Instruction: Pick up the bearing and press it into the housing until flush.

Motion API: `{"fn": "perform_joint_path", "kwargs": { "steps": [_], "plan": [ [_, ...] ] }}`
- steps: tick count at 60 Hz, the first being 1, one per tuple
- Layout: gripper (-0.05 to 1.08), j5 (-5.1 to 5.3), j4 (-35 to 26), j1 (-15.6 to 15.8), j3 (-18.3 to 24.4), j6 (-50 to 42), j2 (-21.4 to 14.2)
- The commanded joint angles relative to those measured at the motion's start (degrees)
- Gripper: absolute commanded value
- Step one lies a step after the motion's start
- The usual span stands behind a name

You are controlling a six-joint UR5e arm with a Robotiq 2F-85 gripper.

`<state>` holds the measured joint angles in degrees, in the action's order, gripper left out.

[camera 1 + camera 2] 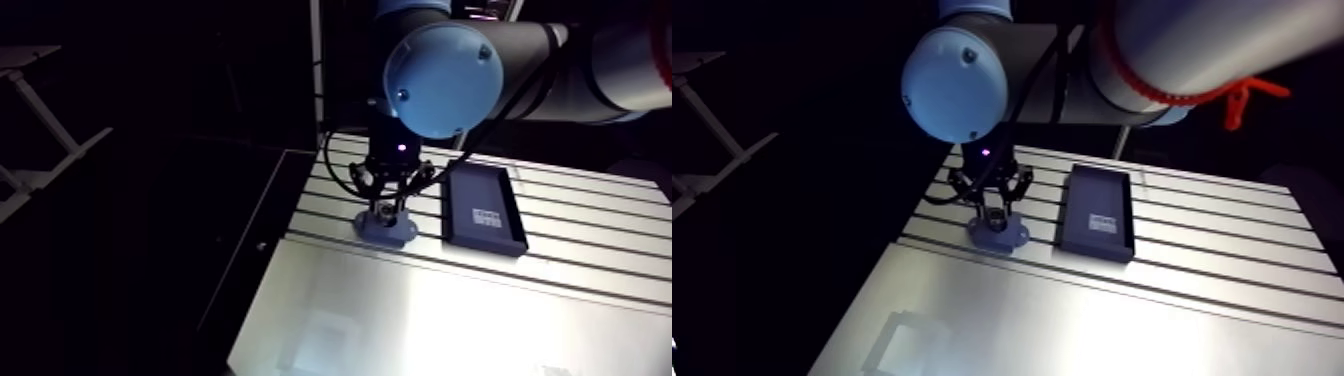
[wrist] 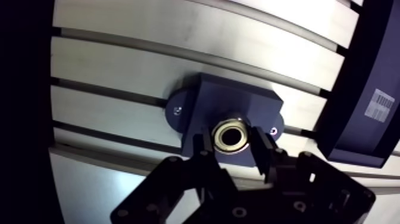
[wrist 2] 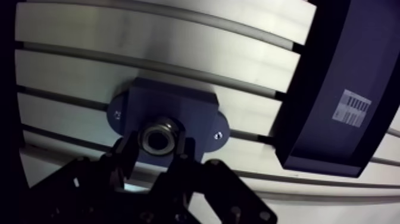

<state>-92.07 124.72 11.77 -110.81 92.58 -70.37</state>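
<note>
Steel, bright and ring-shaped, the bearing (image 3: 158, 138) sits between the two fingers of the gripper (image 2: 233, 146). We read them as clamped on its outer rim, one pad on each side. Held that way, the ring lies level with its bore facing straight up at the wrist, which a square press calls for.

Directly beneath it is the dark blue housing (image 2: 238, 104), and the bearing lines up over its middle. We cannot tell whether the ring is hovering above the seat or already partly in it. The housing's flange (image 2: 177, 110) lies flat on the slotted aluminium table (image 2: 119, 65), so it looks able to take a downward push without tipping.

In the arm view the wrist hangs vertically over the housing, which suits a straight push.

Just beside the housing, apart from it, lies a black tray (image 2: 369, 71) bearing a barcode label (image 2: 381, 106). It is well clear of the fingers.

We judge that pressing until flush remains.
</note>
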Motion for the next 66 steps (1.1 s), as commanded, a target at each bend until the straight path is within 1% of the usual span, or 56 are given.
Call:
{"fn": "perform_joint_path", "kwargs": {
  "steps": [1, 12, 66],
  "plan": [
    [0.58, 0.00, 0.04, 0.01, -0.14, 0.09, 0.11],
    [0.58, -0.16, 0.13, -0.08, -0.06, 0.10, 0.36],
    [0.58, -0.17, 0.13, -0.17, -0.24, 0.10, 0.46]
  ]
}}
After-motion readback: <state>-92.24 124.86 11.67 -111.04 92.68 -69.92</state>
